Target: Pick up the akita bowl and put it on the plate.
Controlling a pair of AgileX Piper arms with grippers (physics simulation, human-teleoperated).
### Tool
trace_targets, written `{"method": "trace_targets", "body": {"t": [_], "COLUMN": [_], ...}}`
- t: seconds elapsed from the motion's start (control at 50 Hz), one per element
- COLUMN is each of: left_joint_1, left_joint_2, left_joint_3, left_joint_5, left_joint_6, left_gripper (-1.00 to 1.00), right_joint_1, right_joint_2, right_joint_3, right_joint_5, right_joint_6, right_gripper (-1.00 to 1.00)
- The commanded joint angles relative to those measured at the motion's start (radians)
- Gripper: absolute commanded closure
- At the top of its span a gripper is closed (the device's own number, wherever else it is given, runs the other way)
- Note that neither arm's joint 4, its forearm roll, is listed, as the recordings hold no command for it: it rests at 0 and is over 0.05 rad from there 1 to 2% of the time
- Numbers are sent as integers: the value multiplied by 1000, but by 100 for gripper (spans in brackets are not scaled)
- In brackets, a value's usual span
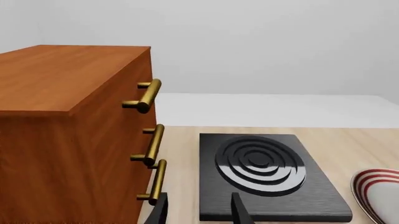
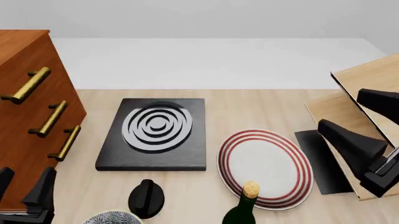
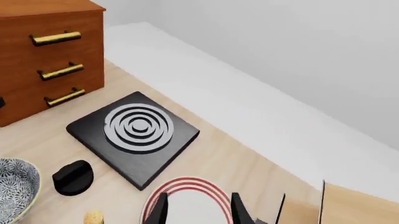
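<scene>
The akita bowl (image 2: 113,218), patterned black-and-white with a pale rim, just shows at the near table edge, left of centre; the right wrist view shows more of the akita bowl (image 3: 15,188). The white plate (image 2: 265,168) with red rings lies flat at centre-right, also seen as the plate (image 3: 187,201) and as an edge of the plate (image 1: 379,195). My left gripper (image 2: 25,180) stands open at the near left beside the cabinet, well left of the bowl. My right gripper (image 2: 343,111) is open, above the table to the right of the plate. Both hold nothing.
A wooden cabinet (image 2: 28,116) with brass handles fills the left side. A black slab with grey rings (image 2: 156,133) lies behind the bowl. A black knob (image 2: 146,198) sits beside the bowl. A corked bottle (image 2: 245,207) stands at the plate's near edge. A wooden rack (image 2: 367,88) stands at right.
</scene>
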State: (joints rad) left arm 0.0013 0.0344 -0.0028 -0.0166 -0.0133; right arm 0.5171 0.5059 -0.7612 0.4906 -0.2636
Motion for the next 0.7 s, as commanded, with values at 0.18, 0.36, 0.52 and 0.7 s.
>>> {"method": "trace_targets", "body": {"t": [0.18,0.36,0.52,0.7], "left_joint_1": [0,0,0,1], "left_joint_2": [4,10,6,7], "left_joint_3": [1,1,0,0], "left_joint_5": [-4,-7,-3,-4], "left_joint_6": [-1,-3,-3,-3], "left_gripper": [-100,-100,-100,-100], "right_joint_1": [204,271,316,339], "right_joint_2": [245,334,420,534], "right_joint_3": [-192,-253,-283,-315], "right_joint_5": [111,154,173,162], "right_joint_6": [-15,-7,8,39], "right_gripper": [-100,-100,-100,-100]}}
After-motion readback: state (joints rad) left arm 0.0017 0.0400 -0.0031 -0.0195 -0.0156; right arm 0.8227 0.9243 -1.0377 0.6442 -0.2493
